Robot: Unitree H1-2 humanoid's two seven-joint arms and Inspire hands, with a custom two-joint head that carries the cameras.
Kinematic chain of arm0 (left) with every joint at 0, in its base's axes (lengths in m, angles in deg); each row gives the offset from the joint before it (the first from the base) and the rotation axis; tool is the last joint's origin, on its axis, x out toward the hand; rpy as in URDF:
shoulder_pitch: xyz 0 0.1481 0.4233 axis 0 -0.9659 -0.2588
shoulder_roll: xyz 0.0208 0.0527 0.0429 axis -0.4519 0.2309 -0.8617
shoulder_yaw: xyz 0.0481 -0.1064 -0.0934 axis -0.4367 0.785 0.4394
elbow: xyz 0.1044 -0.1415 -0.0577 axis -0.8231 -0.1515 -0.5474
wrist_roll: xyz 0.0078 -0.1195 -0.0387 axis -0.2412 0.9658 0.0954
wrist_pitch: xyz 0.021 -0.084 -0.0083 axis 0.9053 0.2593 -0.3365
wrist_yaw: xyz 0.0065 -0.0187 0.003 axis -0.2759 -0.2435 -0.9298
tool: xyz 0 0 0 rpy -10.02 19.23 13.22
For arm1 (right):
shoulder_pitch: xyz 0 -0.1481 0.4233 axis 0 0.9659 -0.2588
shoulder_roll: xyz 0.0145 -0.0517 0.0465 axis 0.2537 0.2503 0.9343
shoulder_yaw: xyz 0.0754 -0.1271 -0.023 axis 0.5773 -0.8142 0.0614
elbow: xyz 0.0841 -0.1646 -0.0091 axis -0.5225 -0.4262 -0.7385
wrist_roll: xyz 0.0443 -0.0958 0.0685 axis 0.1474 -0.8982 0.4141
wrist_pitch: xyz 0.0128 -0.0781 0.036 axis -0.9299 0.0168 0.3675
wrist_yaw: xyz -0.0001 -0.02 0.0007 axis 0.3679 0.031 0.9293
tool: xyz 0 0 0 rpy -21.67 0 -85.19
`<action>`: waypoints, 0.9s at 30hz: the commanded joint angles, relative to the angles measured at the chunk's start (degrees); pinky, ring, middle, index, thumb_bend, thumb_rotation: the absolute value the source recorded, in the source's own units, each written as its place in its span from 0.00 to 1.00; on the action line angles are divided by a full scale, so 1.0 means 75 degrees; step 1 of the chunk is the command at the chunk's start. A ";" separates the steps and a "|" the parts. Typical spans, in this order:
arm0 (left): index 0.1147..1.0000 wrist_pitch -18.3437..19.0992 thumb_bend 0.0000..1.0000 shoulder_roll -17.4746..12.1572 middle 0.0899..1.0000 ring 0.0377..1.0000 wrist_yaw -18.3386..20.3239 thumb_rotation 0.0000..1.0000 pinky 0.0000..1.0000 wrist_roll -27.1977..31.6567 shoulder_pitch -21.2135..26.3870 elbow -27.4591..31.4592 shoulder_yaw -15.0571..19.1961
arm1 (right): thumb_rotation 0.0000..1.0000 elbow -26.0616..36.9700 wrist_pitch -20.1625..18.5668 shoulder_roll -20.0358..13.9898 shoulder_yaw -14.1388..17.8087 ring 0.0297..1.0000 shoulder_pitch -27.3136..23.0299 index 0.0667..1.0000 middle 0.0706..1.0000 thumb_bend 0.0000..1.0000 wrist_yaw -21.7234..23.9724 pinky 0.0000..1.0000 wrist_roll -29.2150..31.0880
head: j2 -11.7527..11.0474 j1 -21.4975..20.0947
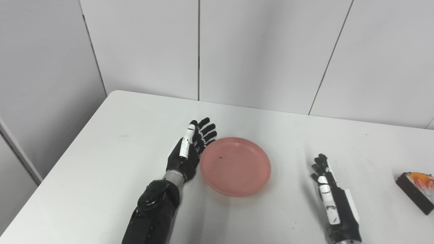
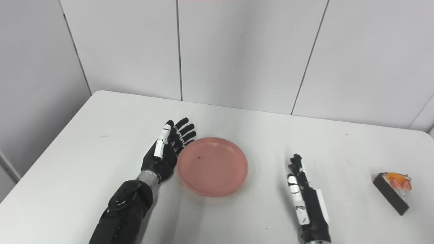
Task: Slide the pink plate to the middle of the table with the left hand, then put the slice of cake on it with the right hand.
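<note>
While my left hand (image 1: 190,149) rests against the left rim of the pink plate (image 1: 235,166), its fingers are stretched out and spread a little, palm turned toward the plate, holding nothing. The plate lies flat on the white table (image 1: 112,162), left of the middle of it, with a tiny dark speck on its inner surface. My fingertips (image 1: 207,130) reach past the plate's far left edge, and the side of my palm seems to touch the rim, though I cannot be sure of contact. My right hand (image 2: 303,189) lies on the table to the right of the plate, clear of it, set on edge with the fingers straight and close together, gripping nothing. The slice of cake (image 2: 393,191) sits further right, near the table's right edge, well apart from my right hand: a dark wedge with a white layer and orange and red fruit on top.
</note>
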 commanded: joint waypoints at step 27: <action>0.90 0.0971 0.35 0.0118 0.91 0.92 0.0450 1.00 0.94 -0.0115 -0.0513 0.0884 -0.0444 | 1.00 0.0303 -0.0589 0.0369 -0.0173 0.97 0.0247 0.99 0.99 0.37 -0.0152 0.98 -0.0256 | 0.0177 -0.0706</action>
